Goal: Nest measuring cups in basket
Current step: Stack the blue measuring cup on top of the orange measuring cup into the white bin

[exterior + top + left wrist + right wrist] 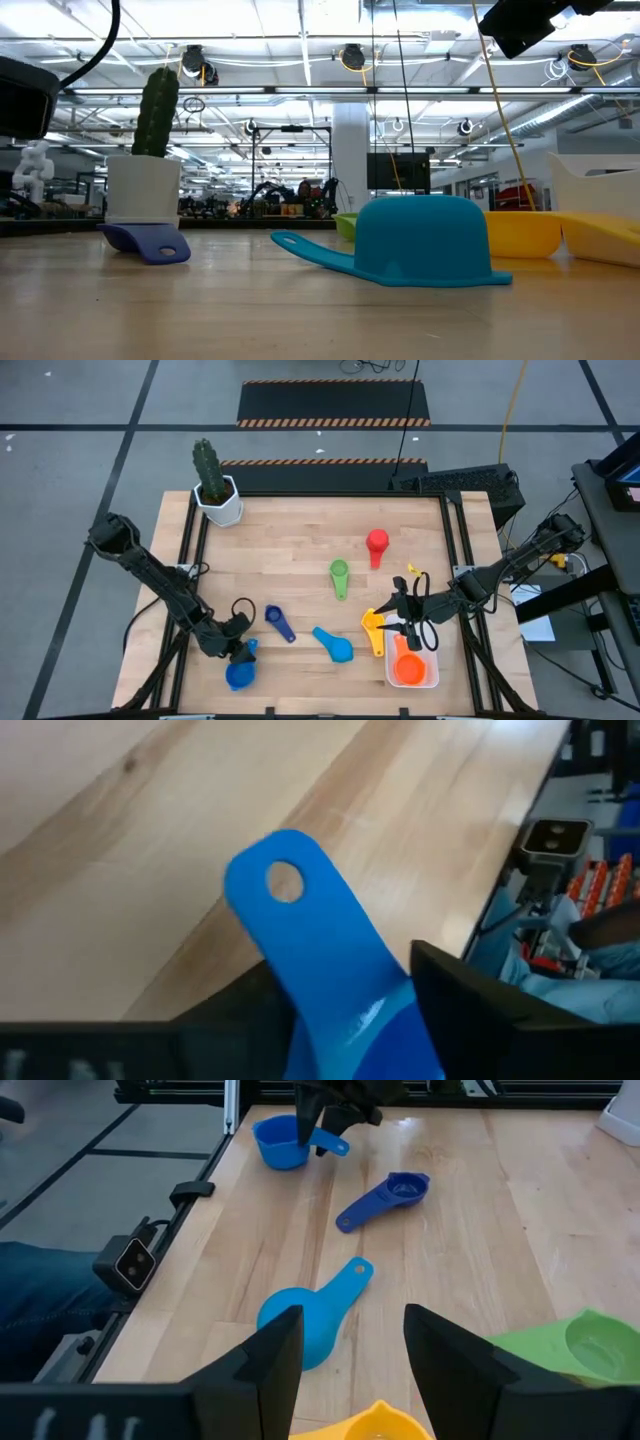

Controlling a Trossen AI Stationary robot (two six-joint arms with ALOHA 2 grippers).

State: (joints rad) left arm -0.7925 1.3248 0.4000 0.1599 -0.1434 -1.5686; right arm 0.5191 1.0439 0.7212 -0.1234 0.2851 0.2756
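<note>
Sitting nested so far: only the orange cup [408, 668] in the white basket [432, 682], right hand [412, 622] hovering open just above it; left hand [238, 645] closing on the bright blue cup's handle [320, 940] far across the desk [300, 560], five cups lying loose between.

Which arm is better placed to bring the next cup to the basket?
Right. The left pincer straddles the blue cup's handle. The right pincer hangs open over the yellow cup, beside the basket with the orange cup.
</note>
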